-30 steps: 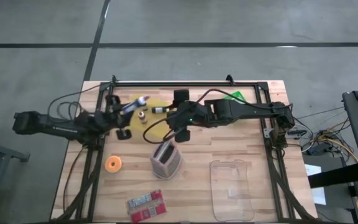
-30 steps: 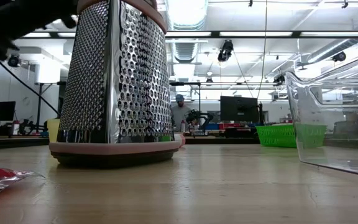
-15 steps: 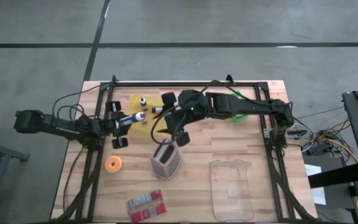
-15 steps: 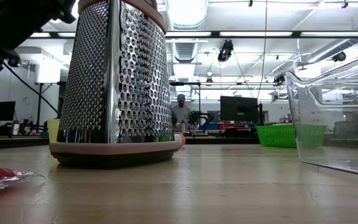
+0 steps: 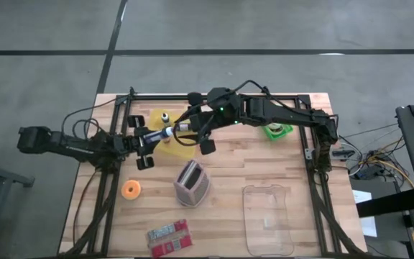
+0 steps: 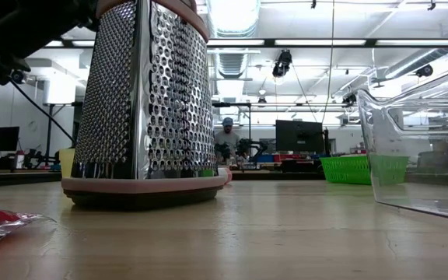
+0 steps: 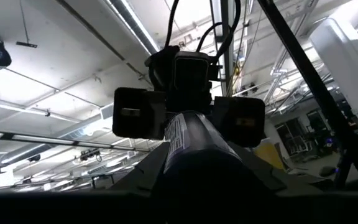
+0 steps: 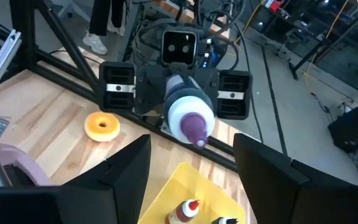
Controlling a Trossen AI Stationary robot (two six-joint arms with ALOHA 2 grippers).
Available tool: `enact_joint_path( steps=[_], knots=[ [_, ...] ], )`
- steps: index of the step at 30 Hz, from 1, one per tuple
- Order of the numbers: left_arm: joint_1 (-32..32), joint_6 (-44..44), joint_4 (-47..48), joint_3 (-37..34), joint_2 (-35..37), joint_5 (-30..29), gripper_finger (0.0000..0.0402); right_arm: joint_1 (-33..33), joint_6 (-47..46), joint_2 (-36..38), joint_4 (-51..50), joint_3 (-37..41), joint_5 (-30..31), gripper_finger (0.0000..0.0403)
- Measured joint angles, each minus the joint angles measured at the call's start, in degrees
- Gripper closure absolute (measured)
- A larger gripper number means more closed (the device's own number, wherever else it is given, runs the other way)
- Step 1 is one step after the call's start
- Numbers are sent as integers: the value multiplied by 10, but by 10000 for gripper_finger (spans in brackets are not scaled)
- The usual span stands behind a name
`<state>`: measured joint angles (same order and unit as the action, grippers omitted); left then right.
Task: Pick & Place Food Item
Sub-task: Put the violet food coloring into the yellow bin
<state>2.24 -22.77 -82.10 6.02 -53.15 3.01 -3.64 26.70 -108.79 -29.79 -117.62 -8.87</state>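
My left gripper (image 5: 144, 142) is shut on a dark blue squeeze bottle with a white cap and purple tip (image 5: 161, 134), held above the yellow plate (image 5: 177, 146). The bottle slants upward, its cap (image 8: 195, 129) pointing toward the table's right. My right gripper (image 5: 195, 130) is open and faces the cap from the right. In the right wrist view its two fingers (image 8: 127, 167) stand on either side of the cap's line, short of it and touching nothing. In the left wrist view the bottle (image 7: 191, 146) runs toward the right gripper (image 7: 190, 115). My left gripper pinches the bottle's body (image 8: 178, 93) between its two fingers, at the end away from the cap. The fingers come slanting upward from the table's left and lie along the bottle. The bottle is lifted clear of the plate, cap toward the right gripper.
Two small bottles (image 5: 164, 116) stand on the plate's far part. A metal box grater (image 5: 191, 183) stands near the table's middle, an orange donut (image 5: 131, 190) to its left, a red packet (image 5: 169, 238) at the near edge, a clear container (image 5: 268, 219) near right and a green basket (image 5: 275, 130) far right.
My right gripper has gone toward the table's far left and turned, open, toward the bottle. My left gripper has moved a little toward the near edge and swung the bottle from slanting toward the far edge to pointing right.
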Motion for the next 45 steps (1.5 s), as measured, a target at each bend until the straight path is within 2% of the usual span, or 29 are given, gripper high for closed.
enact_joint_path(
  steps=[18, 45],
  knots=[
    [5, 4, 72, 30, -3, -21, 275, -4, -6, -23, -3, 1, -7, 179],
    [11, 7, 85, 31, -3, -26, 275, -12, -6, -23, -3, 1, -22, 184]
  ],
)
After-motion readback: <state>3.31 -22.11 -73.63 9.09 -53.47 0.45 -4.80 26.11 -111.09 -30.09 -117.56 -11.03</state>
